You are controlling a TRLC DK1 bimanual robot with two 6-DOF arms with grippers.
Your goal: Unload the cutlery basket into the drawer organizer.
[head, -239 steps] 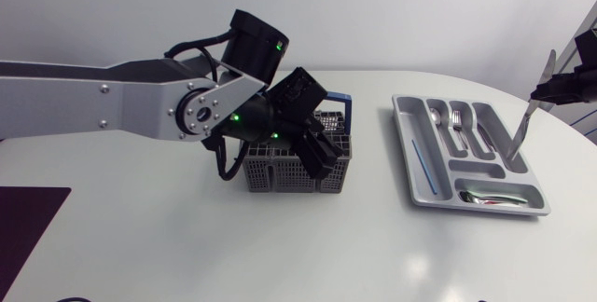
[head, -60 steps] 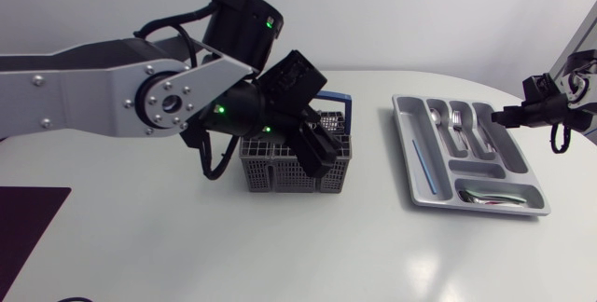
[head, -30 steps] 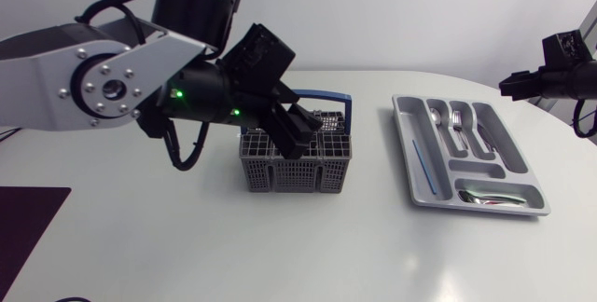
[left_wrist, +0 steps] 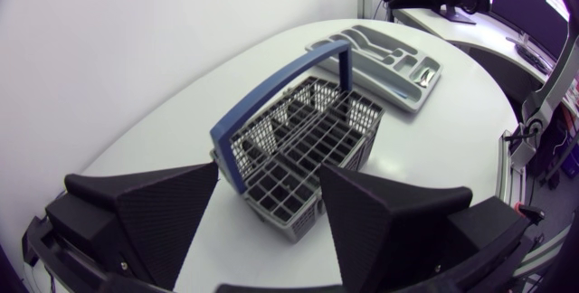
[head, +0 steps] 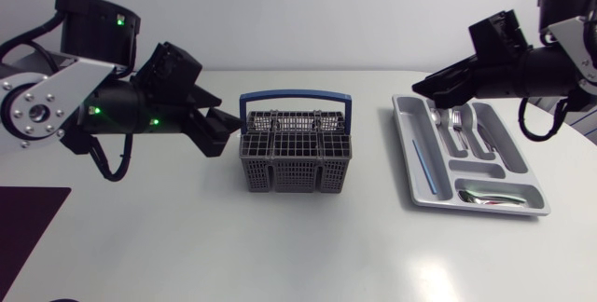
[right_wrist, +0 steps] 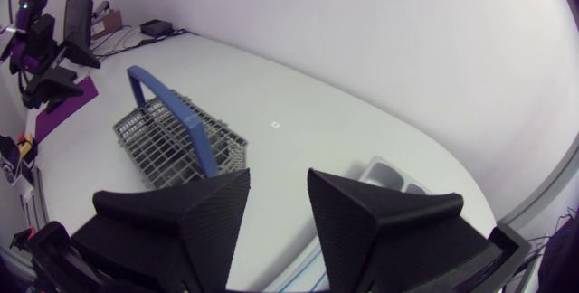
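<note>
Left arm (head: 56,97) withdrawn; cutlery (head: 457,127) in organizer (head: 407,153)

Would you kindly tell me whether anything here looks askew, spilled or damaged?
Nothing stands out: the blue-handled grey mesh cutlery basket stands upright, and the silver cutlery lies within the grey plastic drawer organizer.

In the right wrist view the drawer organizer (right_wrist: 389,174) sits mostly behind the right pincer (right_wrist: 278,184) — only a corner shows. From above, the left arm (head: 37,102) is cut off at the edge, and the cutlery (head: 457,127) is too small to sort.
</note>
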